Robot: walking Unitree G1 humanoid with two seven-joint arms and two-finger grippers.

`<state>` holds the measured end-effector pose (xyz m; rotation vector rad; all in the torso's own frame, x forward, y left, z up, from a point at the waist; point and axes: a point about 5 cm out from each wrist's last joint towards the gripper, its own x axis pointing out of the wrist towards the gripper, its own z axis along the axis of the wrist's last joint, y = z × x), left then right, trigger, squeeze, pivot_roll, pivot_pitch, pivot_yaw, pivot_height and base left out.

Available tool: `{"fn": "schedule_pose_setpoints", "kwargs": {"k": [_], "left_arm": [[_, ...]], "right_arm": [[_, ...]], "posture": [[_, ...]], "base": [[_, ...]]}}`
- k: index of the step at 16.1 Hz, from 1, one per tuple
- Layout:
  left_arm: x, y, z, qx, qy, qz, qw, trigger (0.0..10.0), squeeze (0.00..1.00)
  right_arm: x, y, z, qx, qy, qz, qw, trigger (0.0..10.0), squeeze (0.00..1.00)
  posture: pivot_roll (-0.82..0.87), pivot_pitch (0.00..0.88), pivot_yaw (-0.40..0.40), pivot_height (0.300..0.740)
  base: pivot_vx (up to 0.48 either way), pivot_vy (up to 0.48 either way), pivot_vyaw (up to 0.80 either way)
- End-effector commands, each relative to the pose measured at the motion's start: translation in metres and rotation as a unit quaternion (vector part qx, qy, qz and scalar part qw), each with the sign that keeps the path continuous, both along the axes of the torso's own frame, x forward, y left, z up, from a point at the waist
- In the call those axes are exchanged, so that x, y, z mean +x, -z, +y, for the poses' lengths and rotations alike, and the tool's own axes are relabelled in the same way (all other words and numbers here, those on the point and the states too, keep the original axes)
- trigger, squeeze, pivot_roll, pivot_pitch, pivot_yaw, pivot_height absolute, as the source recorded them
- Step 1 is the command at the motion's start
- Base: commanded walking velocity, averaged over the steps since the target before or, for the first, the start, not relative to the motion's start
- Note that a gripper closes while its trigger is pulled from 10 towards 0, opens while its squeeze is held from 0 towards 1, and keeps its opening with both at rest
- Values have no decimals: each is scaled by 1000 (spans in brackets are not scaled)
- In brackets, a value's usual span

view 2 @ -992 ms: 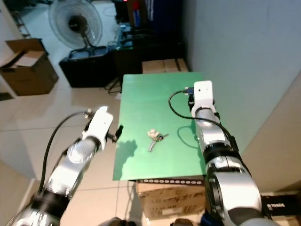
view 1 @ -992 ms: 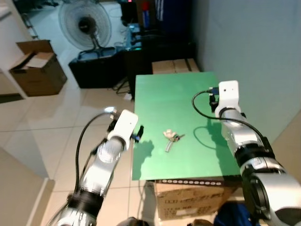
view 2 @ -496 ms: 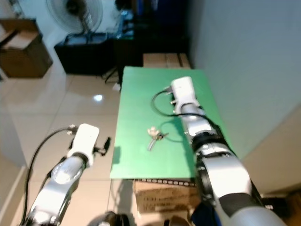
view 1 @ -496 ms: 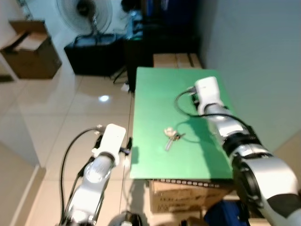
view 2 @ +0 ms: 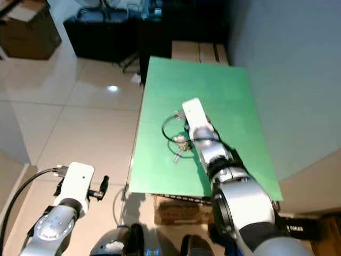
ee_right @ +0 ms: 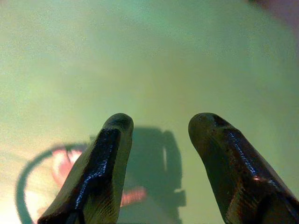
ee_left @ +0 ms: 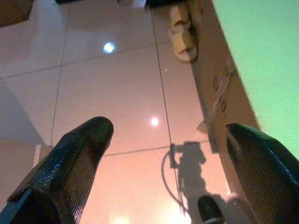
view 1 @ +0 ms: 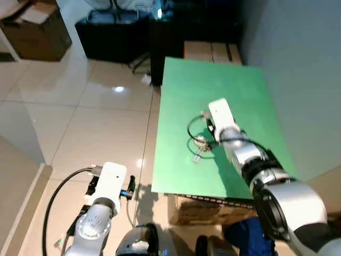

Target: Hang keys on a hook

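With fingers spread, the right claw point(ee_right: 159, 140) hovers over the green worktop point(view 1: 234, 90); the keys point(view 1: 200, 145) lie just left of it, long axis running near-left. Left claw point(ee_left: 168, 154), also open, hangs over the floor, far off.

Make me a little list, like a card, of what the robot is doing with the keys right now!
keys: a small bunch lying on the green table
right gripper: low over the table beside the keys, fingers open, nothing held
left gripper: hanging over the tiled floor beside the table, fingers open
keys picked up: not yet
nearby: cardboard boxes past the table's far end
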<state>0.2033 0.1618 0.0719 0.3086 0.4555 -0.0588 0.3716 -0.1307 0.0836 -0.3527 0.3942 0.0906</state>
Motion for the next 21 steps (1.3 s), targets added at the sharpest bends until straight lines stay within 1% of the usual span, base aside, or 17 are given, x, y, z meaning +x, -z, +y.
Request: {"fn": "schedule_pose_setpoints", "kwargs": {"k": [1, 3, 5, 9, 13, 14, 16, 17, 18, 21], "left_arm": [[-2, -3, -3, 6, 10, 0, 1000, 10000, 0], [-5, -8, -2, 13, 18, 6, 1000, 10000, 0], [-10, -11, 0, 18, 21, 12, 1000, 10000, 0], [-19, -12, -2, 18, 28, 28, 999, 10000, 0], [-22, -13, -1, 18, 28, 34, 999, 10000, 0], [-26, -13, 1, 19, 27, 38, 999, 10000, 0], [-28, -13, 4, 20, 26, 43, 999, 10000, 0], [-30, -13, 6, 21, 25, 44, 998, 10000, 0], [-30, -13, 7, 22, 25, 45, 998, 10000, 0], [-31, -13, 7, 24, 24, 48, 998, 10000, 0]], "right_arm": [[-6, 10, -5, 4, 18, 22, 1000, 10000, 0], [-14, 23, -8, 14, 31, 39, 999, 10000, 0], [-18, 29, -8, 18, 31, 48, 998, 10000, 0], [-22, 34, -6, 0, 11, 56, 998, 10000, 0], [-23, 36, -3, -3, -1, 58, 998, 10000, 0], [-26, 39, 0, -8, -16, 62, 998, 10000, 0], [-29, 44, 0, -12, -23, 69, 997, 10000, 0], [-32, 47, -1, -14, -25, 73, 997, 7020, 0], [-33, 48, -1, -15, -26, 73, 997, 0, 0], [-37, 54, -3, -15, -29, 82, 996, 0, 0]], "posture": [[102, 250, -5, 723], [115, 265, 20, 723], [123, 279, 31, 723], [127, 302, 36, 723], [133, 311, 35, 723], [141, 322, 38, 723], [145, 327, 39, 723], [145, 329, 40, 723], [145, 329, 40, 723], [145, 334, 42, 723]], "base": [[0, 0, 0], [0, 0, 0], [0, 0, 0], [0, 0, 0], [0, 0, 0], [0, 0, 0], [0, 0, 0], [0, 0, 0], [0, 0, 0], [0, 0, 0]]}}
